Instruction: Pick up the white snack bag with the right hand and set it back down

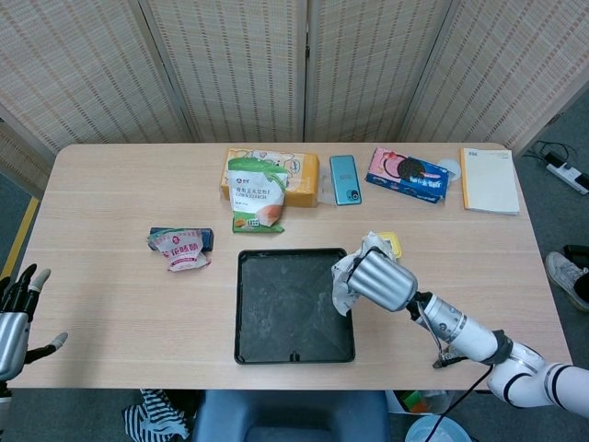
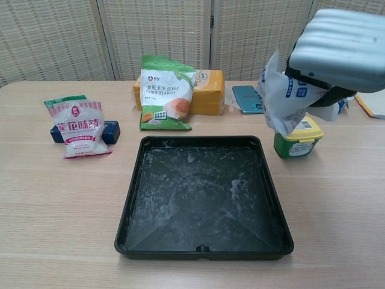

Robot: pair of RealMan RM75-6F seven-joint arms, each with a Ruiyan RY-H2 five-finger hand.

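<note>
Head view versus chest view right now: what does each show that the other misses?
Only the head view shows the left hand open at the table's left edge, the whole notebook and the whole cookie box. Only the chest view shows the blue print on the white snack bag. Both show the right hand holding that bag up at the black tray's right edge.

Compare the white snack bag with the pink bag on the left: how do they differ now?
The white snack bag is held in the air by the right hand; the pink bag lies on the table, untouched. The white one carries blue marks, the pink one red print. Both are small crinkled plastic bags.
</note>
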